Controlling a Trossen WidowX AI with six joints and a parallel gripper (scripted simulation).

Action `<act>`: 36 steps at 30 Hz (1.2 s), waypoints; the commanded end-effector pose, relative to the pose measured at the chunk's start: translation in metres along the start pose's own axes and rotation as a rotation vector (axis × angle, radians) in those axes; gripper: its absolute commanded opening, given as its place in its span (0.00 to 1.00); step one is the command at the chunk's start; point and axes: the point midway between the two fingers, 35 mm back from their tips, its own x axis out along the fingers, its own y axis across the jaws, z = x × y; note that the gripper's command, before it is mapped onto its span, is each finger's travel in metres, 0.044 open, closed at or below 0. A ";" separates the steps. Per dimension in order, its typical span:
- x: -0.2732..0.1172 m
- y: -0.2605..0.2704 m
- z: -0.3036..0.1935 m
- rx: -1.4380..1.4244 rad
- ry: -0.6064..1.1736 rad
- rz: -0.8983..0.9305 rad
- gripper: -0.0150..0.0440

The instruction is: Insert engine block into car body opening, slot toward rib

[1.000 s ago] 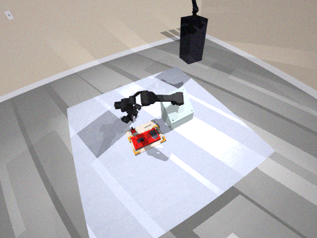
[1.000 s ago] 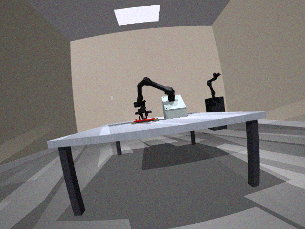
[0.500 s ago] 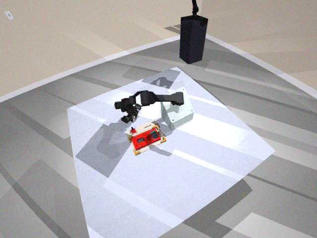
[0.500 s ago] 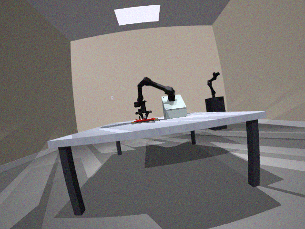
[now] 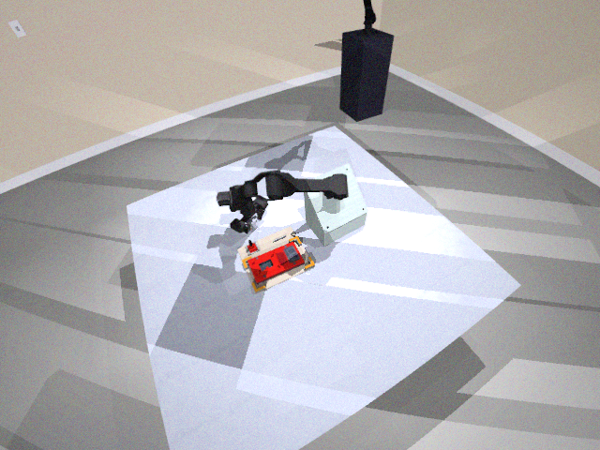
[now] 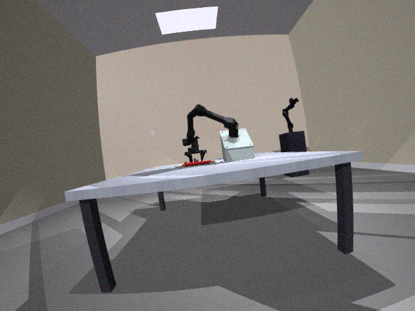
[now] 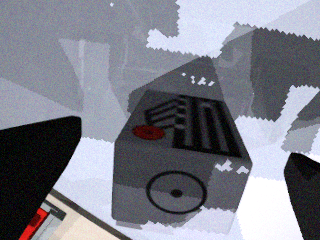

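Observation:
My gripper (image 5: 251, 221) (image 6: 196, 160) (image 7: 184, 144) is open, its black fingers wide apart at the far-left side of the car body. The grey engine block (image 7: 180, 160) is between the fingers in the wrist view, with a gap on each side. Its upper face shows dark slots and a red disc, its near face a ringed dot. It is outside the car body; whether it rests on the table cannot be told. The red car body (image 5: 276, 262) (image 6: 201, 162) (image 7: 34, 224) lies on a cream base with dark grey patches in its top; the rib cannot be made out.
The cream base (image 5: 288, 280) (image 7: 82, 226) has yellow corner pieces. A small red piece with a black knob (image 5: 251, 247) stands at its far-left corner. The arm's pale green slanted mount (image 5: 352, 207) (image 6: 238, 153) stands to the right. A dark pedestal (image 5: 366, 72) (image 6: 293, 141) with another arm is beyond the table.

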 end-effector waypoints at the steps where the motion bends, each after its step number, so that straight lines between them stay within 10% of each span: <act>1: -0.012 0.001 0.002 -0.007 -0.004 -0.001 1.00; 36: -0.056 0.002 0.004 -0.010 -0.007 -0.002 1.00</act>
